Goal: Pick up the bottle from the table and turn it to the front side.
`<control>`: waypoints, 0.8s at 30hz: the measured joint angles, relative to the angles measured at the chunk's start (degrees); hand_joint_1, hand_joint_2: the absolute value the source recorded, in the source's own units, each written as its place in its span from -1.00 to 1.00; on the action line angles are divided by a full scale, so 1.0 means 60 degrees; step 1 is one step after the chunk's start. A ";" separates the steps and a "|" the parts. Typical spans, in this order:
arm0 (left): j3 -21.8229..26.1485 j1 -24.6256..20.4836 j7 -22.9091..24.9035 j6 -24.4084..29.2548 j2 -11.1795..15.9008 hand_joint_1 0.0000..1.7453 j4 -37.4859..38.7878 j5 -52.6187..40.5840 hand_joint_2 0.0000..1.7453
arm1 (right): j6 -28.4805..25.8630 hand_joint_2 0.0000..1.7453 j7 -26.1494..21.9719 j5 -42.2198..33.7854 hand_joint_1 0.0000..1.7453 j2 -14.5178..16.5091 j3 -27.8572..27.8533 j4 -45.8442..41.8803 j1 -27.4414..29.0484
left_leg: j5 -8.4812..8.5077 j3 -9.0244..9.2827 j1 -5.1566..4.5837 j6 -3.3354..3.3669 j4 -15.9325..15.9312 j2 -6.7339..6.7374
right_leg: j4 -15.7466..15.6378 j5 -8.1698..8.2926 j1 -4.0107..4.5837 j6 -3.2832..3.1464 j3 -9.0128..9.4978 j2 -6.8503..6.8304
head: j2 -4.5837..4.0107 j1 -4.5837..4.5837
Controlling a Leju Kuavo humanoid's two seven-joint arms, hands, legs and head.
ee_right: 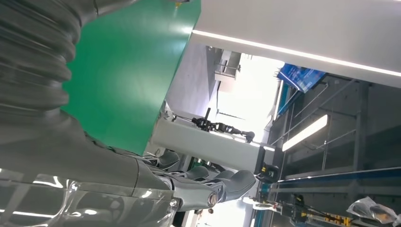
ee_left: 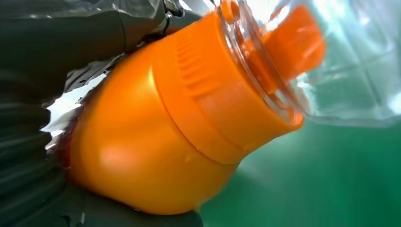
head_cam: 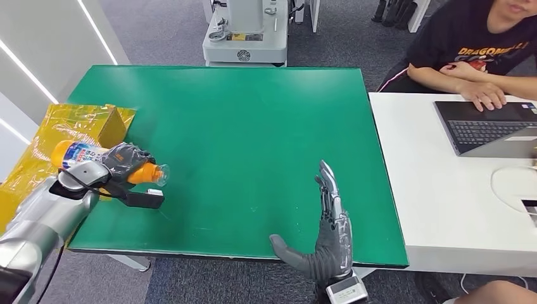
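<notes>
Right hand: the dark grey, plastic-wrapped right hand (head_cam: pixel 326 237) stands at the lower centre of the head view, at the near edge, fingers straight and spread, thumb out to the side, holding nothing.
Left hand: the dark, film-covered left hand (head_cam: pixel 123 163) at mid-left grips the bottle near its cap end.
Bottle: the glossy orange plastic bottle with a ribbed collar and clear cap (head_cam: pixel 109 163) lies sideways above the left edge, cap pointing toward the centre.
Bench: the matte green bench (head_cam: pixel 253 126) has open surface between the two hands.
Foil: crinkled yellow foil wrapping (head_cam: pixel 69 130) sits along the left edge.
</notes>
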 joint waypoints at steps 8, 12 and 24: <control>-0.0361 -0.0407 0.0454 -0.0558 -0.0540 1.00 0.1309 0.0115 1.00 | -0.0026 1.00 -0.0028 -0.0174 -1.00 0.0005 0.0019 0.0195 -0.0052 | -0.0001 -0.0003 0.0002 0.0000 -0.0002 0.0009 | 0.0003 0.0000 0.0000 -0.0001 0.0000 0.0009 | 0.0001 0.0001; -0.0370 -0.0206 0.0572 -0.0421 -0.0433 1.00 0.1528 0.0180 1.00 | 0.0033 1.00 -0.0059 -0.0287 -1.00 0.0005 0.0048 0.0317 -0.0093 | -0.0001 -0.0003 0.0004 0.0000 -0.0003 0.0006 | 0.0005 -0.0002 0.0001 -0.0003 -0.0003 0.0006 | -0.0001 -0.0001; -0.0385 -0.0072 0.1426 -0.0030 -0.0332 -1.00 0.1681 -0.0068 1.00 | -0.0048 1.00 -0.0063 -0.0360 -1.00 0.0005 0.0137 0.0457 -0.0144 | 0.0000 -0.0003 0.0001 0.0000 -0.0004 -0.0001 | 0.0006 -0.0005 0.0001 0.0000 0.0003 -0.0003 | 0.0001 0.0000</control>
